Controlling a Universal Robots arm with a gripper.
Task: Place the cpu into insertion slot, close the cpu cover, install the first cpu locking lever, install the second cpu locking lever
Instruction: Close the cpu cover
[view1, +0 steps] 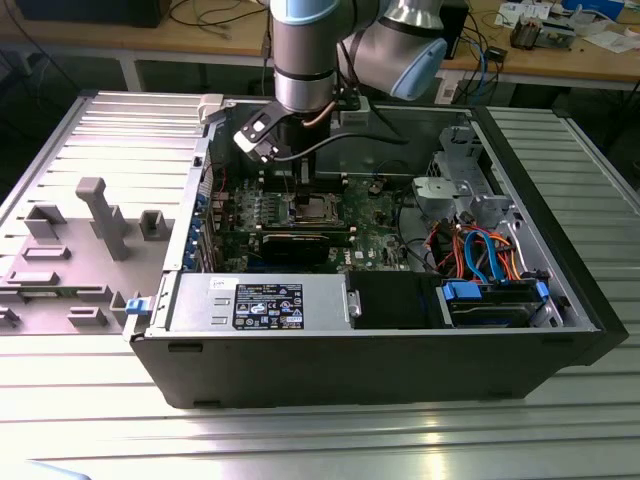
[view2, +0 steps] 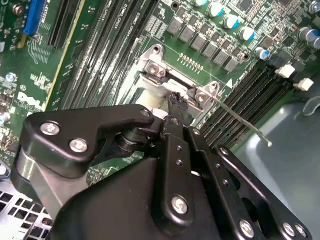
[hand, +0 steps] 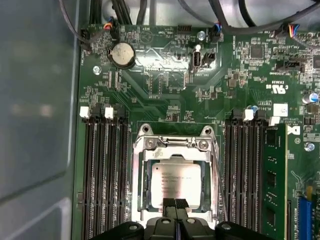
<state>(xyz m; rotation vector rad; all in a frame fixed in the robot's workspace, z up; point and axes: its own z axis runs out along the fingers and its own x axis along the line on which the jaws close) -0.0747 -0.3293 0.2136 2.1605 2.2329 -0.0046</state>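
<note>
In the first wrist view the cpu (hand: 175, 180) lies flat in the insertion slot (view1: 314, 208), silver top up. The silver cpu cover (hand: 148, 175) lies down around it as a frame. My gripper (hand: 175, 205) is shut, its two black fingertips side by side at the cpu's near edge with nothing between them. In the second wrist view the gripper (view2: 177, 102) hangs just over the socket's hinge end. A thin wire locking lever (view2: 240, 120) sticks out free from the socket corner over the memory slots. Another wire lever (hand: 134, 170) runs along the socket's other side.
Black memory slots (hand: 102, 170) flank the socket on both sides. A green memory card (hand: 274, 175) stands in one of them. The open computer case (view1: 380, 350) walls in the board, with the power supply (view1: 265, 305) and drive cage (view1: 495, 300) at the front.
</note>
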